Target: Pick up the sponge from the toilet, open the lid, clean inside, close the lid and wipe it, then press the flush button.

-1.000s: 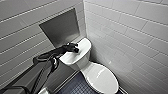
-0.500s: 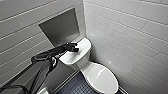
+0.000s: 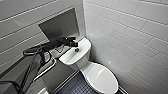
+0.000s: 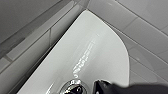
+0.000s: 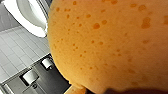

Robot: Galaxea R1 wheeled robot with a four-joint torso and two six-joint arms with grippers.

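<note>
The glossy white ceramic toilet [image 3: 100,76] stands in a tiled corner, its oval lid down. A small round chrome-ringed flush button [image 3: 76,50] sits mid-tank. The bright orange, pore-speckled sponge [image 5: 112,45] shows close up in the right wrist view.

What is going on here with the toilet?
The robot's left gripper hovers over the toilet tank, right beside the flush button. The lid is closed. The orange sponge is up in the air close to the right wrist, apparently held there.

Glossy white toilet [image 3: 102,77], pale brick-laid wall tiles [image 3: 130,32], dark blue mosaic floor [image 3: 75,88], and a bright orange sponge [image 5: 107,45] (speckled with darker pores).
</note>
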